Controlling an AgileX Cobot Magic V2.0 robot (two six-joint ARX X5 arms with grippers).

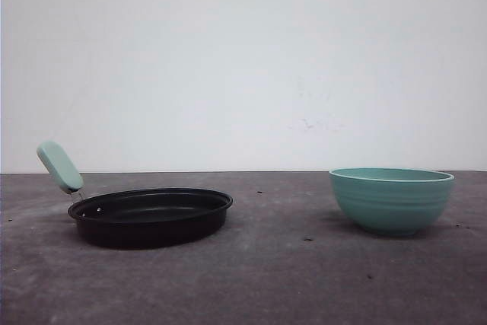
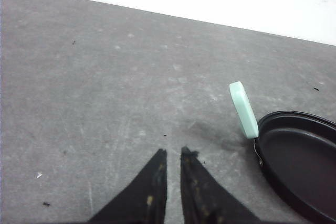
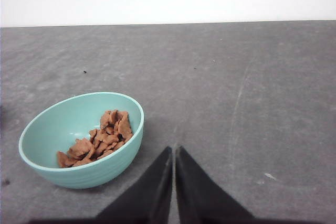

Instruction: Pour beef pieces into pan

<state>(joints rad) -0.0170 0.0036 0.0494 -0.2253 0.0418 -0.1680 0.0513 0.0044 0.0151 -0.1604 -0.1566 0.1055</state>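
Note:
The black pan [image 1: 150, 215] rests on the grey table at the left, its mint-green handle [image 1: 60, 166] rising to the left. In the left wrist view the pan [image 2: 302, 161] lies off to one side of my left gripper [image 2: 174, 151], which hovers slightly open over bare table with nothing held. The beef pieces [image 3: 102, 137] lie heaped inside a teal ribbed bowl [image 3: 79, 171]. This bowl [image 1: 391, 199] stands at the right of the table. My right gripper [image 3: 174, 149] is shut and empty, just beside the bowl and apart from it.
A grey tabletop [image 1: 281, 272] spreads between pan and bowl, with a few dark specks on it. A plain white wall [image 1: 243, 58] rises behind the table's far edge.

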